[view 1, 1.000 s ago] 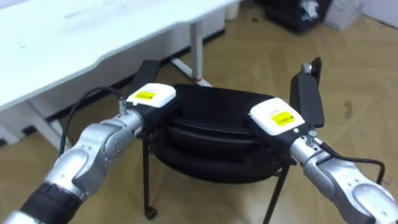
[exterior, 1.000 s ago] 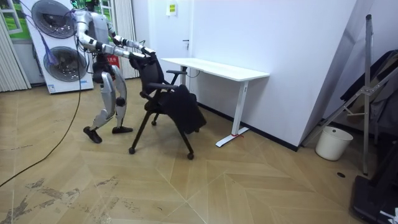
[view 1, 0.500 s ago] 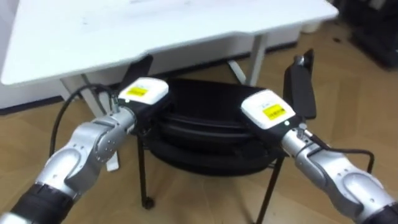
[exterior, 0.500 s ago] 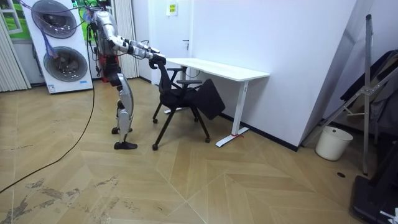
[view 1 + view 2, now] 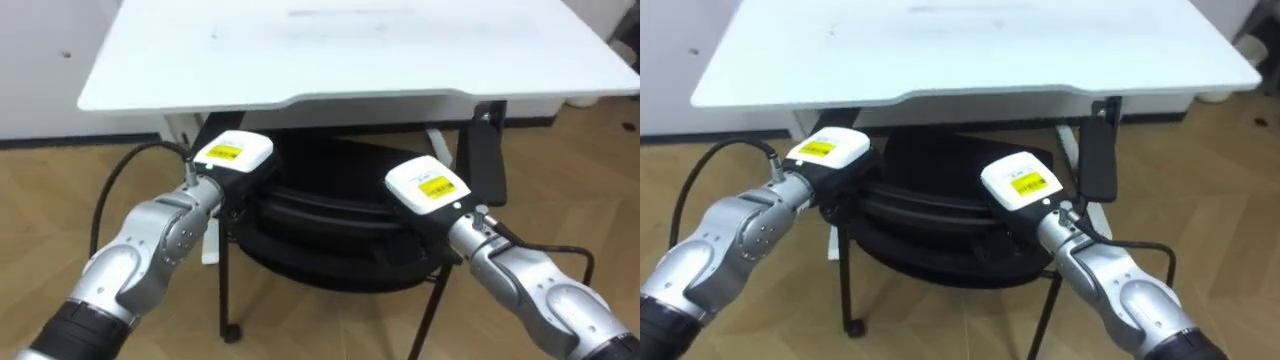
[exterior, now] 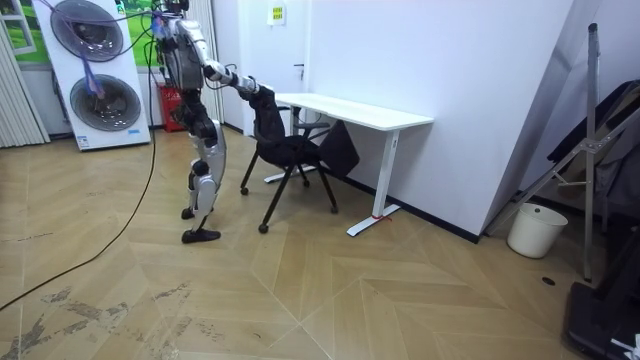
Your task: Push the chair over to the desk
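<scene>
The left robot hand (image 5: 232,158) and right robot hand (image 5: 428,187) lie on top of the black chair (image 5: 330,215) back, apart from each other. Their fingers are hidden over its far edge, so I cannot tell their grip. The chair sits partly under the white counter (image 5: 350,50), with the robot standing behind it.

Utility room: stacked washers (image 6: 95,70), desk (image 6: 350,108)

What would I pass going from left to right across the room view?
Washing machines → chair → desk → bucket → metal stand.
</scene>
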